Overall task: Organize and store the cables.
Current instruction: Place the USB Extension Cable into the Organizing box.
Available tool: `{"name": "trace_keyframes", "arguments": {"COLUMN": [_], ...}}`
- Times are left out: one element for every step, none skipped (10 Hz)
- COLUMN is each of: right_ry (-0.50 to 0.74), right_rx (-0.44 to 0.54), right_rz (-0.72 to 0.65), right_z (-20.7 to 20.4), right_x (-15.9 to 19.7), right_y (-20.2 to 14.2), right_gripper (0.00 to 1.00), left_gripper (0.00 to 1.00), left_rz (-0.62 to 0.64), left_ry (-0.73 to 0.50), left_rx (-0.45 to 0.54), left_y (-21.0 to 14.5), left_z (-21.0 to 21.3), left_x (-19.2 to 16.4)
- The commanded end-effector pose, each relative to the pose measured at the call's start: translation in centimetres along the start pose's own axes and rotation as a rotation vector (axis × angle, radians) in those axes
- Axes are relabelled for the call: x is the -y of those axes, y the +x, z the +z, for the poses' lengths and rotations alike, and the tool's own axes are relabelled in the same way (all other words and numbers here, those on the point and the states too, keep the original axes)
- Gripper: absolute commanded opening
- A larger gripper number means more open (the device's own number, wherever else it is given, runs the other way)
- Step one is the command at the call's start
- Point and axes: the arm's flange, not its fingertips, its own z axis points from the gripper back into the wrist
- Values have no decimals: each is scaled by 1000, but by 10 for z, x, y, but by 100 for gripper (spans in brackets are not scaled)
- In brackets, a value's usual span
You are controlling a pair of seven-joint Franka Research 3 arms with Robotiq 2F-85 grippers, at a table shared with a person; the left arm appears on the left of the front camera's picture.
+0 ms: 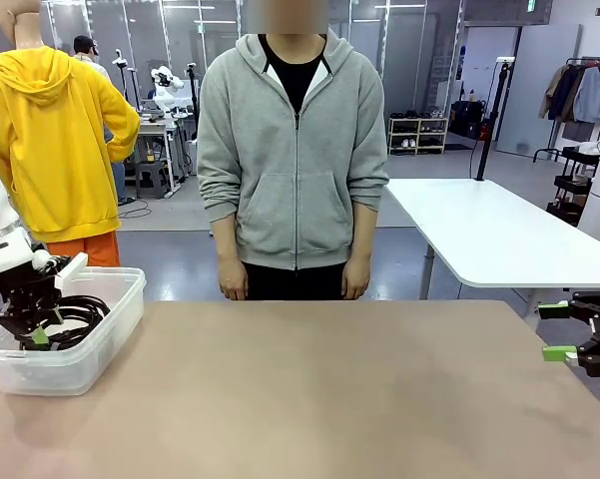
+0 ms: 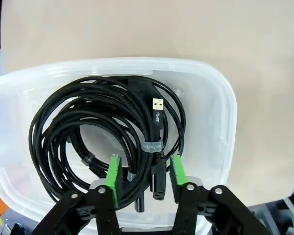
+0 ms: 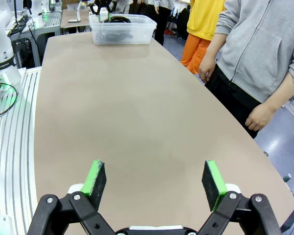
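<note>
Beyond the clear bin [image 1: 100,329] at your left, the brown table [image 1: 329,389] lies bare; inside the bin, coiled cables [image 2: 102,137] crowd the floor.

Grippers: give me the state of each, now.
Left gripper: open, over the coiled black cables in the clear plastic bin, holding nothing.
Right gripper: open, empty.

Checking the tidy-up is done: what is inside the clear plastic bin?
The bin holds the coiled black cables, one gold USB plug on top. The open left gripper hides some plug ends.
</note>
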Motion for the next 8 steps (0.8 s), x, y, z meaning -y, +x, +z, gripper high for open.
{"name": "trace_keyframes", "arguments": {"right_ry": [-10, -10, -10, -10, -10, -10, -10, -10], "right_rx": [8, 8, 8, 8, 8, 8, 8, 8], "right_rz": [-25, -25, -25, -25, -25, -25, -25, -25], "right_z": [-1, -1, -1, -1, -1, -1, -1, -1], "right_x": [0, 0, 0, 0, 0, 0, 0, 0], "right_y": [5, 5, 5, 5, 5, 5, 5, 5], "right_gripper": [100, 100, 100, 100, 100, 100, 100, 100], "left_gripper": [100, 79, 100, 100, 100, 100, 100, 100], "left_rz": [14, 10, 8, 16, 26, 41, 28, 16], "left_ry": [28, 33, 35, 42, 50, 58, 53, 39], "left_rx": [-12, -18, -29, -34, -42, -47, -49, -16], "left_y": [7, 10, 13, 15, 18, 23, 30, 16], "left_z": [7, 9, 13, 17, 21, 23, 19, 22], "left_x": [2, 3, 3, 5, 6, 8, 9, 0]}}
